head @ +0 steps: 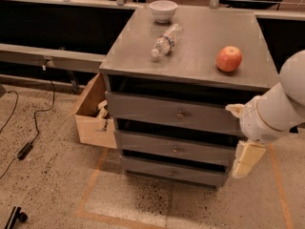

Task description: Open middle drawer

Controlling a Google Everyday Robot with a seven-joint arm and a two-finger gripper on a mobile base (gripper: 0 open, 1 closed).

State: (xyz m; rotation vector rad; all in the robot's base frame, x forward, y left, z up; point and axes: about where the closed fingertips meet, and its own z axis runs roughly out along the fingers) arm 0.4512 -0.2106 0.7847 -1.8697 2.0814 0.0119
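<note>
The grey cabinet (190,56) has three drawers stacked in its front. The middle drawer (143,144) is a shallow grey front with a small round metal knob (176,149) at its centre, and it sits closed. The top drawer (143,111) is above it and the lowest drawer (143,167) is below it. My gripper (246,159) hangs from the white arm (279,109) at the cabinet's right front corner, level with the middle drawer, to the right of the knob and apart from it.
On the cabinet top lie a red apple (229,58), a plastic water bottle (166,41) on its side and a white bowl (163,10). An open cardboard box (93,116) stands against the cabinet's left side. A black cable (28,128) runs over the floor at left.
</note>
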